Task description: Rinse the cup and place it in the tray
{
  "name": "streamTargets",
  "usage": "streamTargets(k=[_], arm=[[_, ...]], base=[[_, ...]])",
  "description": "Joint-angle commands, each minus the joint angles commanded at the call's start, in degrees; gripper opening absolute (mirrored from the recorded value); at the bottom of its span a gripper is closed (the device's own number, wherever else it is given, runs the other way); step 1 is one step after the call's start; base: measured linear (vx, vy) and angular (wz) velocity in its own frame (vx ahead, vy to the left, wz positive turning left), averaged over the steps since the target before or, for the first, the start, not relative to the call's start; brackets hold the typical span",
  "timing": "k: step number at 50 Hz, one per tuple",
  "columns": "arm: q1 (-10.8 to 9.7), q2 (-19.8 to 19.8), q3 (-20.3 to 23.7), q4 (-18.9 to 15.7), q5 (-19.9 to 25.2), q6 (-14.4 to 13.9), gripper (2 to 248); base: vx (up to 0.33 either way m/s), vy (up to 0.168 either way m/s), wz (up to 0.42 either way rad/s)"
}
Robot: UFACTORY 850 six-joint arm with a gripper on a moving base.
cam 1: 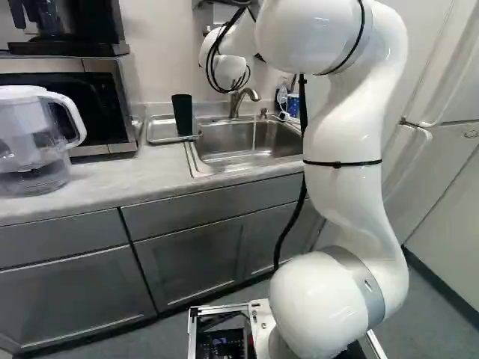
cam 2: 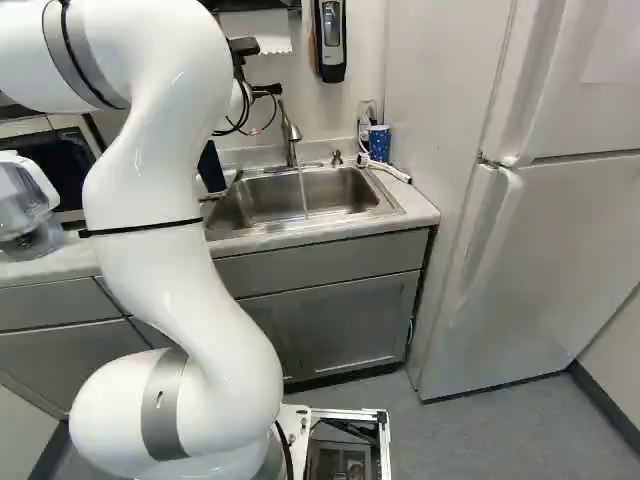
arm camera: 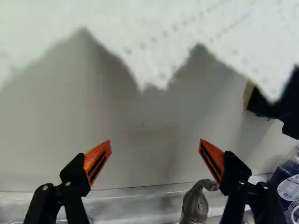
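Part of my gripper (cam 2: 243,46) shows in the right base view, high in front of the wall above the sink. In the wrist view the gripper (arm camera: 155,142) is open, its orange-padded fingers wide apart with nothing between them. A dark cup (cam 1: 182,114) stands on the metal tray (cam 1: 159,132) left of the sink (cam 1: 243,142); in the right base view the cup (cam 2: 211,168) is partly behind my arm. Water (cam 2: 302,190) runs from the faucet (cam 2: 291,135) into the sink.
Paper towel (arm camera: 154,28) hangs close ahead of the gripper. A black-fronted dispenser (cam 2: 331,40) is on the wall. A blue patterned cup (cam 2: 379,143) stands behind the sink's right corner. A pitcher (cam 1: 34,142) and microwave (cam 1: 90,101) are at the left, a fridge (cam 2: 560,230) at the right.
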Motion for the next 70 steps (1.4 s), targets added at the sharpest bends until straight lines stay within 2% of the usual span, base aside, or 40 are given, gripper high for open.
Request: streamTargets(k=[30,70], arm=[[0.11,0.36,0.43,0.00,-4.63,0.00,247],[-0.55,4.60,5.50,0.00,-8.93,0.00,247]], base=[[0.000,0.000,0.000],[0.000,0.000,0.000]])
